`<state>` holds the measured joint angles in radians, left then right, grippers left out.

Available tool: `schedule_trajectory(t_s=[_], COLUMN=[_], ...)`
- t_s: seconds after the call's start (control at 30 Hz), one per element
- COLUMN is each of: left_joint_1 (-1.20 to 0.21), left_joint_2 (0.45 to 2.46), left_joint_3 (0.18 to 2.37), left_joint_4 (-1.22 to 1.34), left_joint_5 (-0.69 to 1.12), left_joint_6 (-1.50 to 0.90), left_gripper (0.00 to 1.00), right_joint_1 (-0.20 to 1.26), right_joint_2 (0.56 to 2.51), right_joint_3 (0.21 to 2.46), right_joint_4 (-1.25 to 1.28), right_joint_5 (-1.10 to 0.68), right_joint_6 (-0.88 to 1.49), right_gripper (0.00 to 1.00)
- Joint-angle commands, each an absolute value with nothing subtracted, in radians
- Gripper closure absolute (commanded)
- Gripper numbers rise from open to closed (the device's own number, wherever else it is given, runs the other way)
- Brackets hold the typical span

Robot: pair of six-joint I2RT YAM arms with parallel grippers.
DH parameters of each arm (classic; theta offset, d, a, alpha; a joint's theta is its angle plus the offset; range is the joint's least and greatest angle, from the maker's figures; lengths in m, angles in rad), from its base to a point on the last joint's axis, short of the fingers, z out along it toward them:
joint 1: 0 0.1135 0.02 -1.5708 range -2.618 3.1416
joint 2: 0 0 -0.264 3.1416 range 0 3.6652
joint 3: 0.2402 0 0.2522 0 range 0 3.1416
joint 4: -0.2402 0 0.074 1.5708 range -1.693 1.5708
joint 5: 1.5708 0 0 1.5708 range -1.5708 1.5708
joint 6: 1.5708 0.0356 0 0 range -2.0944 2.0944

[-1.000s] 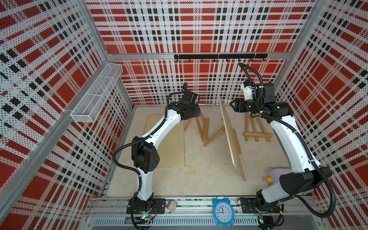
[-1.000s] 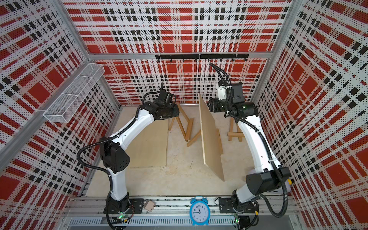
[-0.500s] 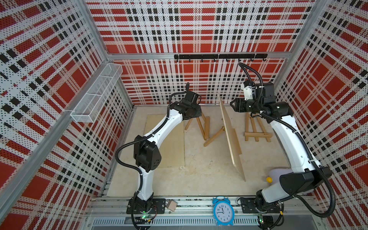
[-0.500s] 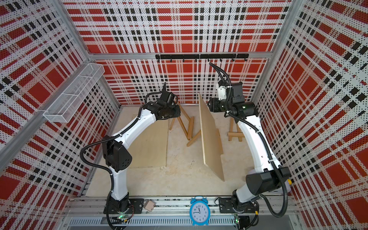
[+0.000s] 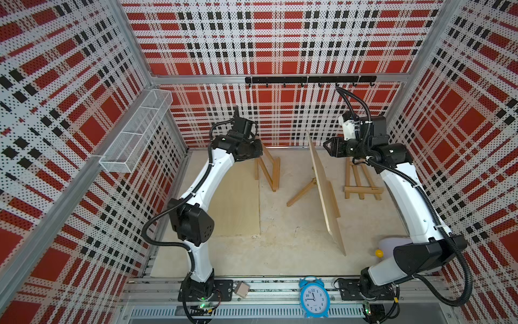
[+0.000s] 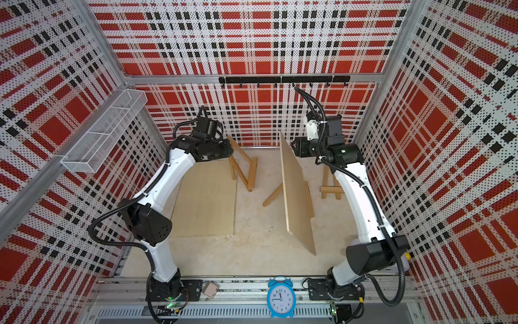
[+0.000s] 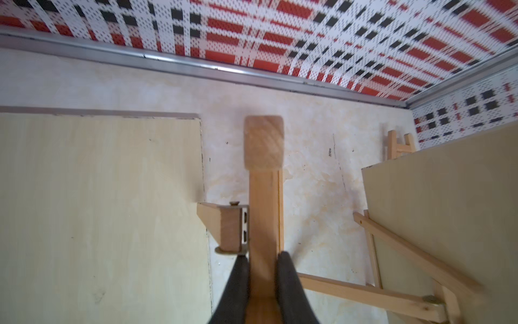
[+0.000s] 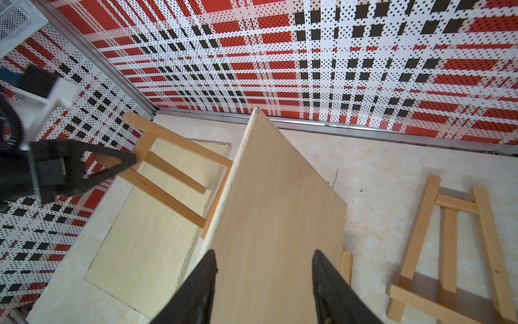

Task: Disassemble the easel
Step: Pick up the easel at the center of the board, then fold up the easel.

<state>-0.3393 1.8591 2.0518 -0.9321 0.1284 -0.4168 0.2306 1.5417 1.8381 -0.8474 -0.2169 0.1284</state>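
A small wooden easel frame is held up off the table at the back. My left gripper is shut on its upright top post; both dark fingers press the wood. To its right, a plywood board leans on edge against a second easel, whose leg sticks out to the left. My right gripper hovers open by the board's upper corner, holding nothing. A third easel lies flat under the right arm.
Another plywood board lies flat on the table at the left. A wire basket hangs on the left wall, a black hook rail on the back wall. A blue alarm clock and a small block sit on the front rail.
My left gripper has closed onto the easel frame's top post and carried it up and to the left. The right arm and the leaning board have stayed put.
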Motion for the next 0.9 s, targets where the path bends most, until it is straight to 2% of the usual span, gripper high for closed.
schedule_trajectory(t_s=[0.0, 0.17, 0.43, 0.87], left_joint_1=[-0.311, -0.272, -0.216, -0.185], left_joint_2=[1.735, 1.685, 1.613, 1.472], left_joint_3=[2.098, 2.141, 2.207, 2.131], left_joint_4=[-0.909, -0.98, -1.085, -1.1], left_joint_5=[0.277, 0.429, 0.581, 0.692], left_joint_6=[-0.369, -0.296, -0.259, -0.279], left_gripper=[1.0, 1.0, 1.0, 1.0], right_joint_1=[0.235, 0.266, 0.454, 0.665], right_joint_2=[1.522, 1.499, 1.528, 1.664], right_joint_3=[1.877, 1.905, 1.986, 2.102], right_joint_4=[-0.756, -0.694, -0.711, -0.748], right_joint_5=[-0.231, -0.273, -0.368, -0.273], right_joint_6=[0.073, -0.006, -0.177, -0.325], right_gripper=[0.43, 0.48, 0.52, 0.47])
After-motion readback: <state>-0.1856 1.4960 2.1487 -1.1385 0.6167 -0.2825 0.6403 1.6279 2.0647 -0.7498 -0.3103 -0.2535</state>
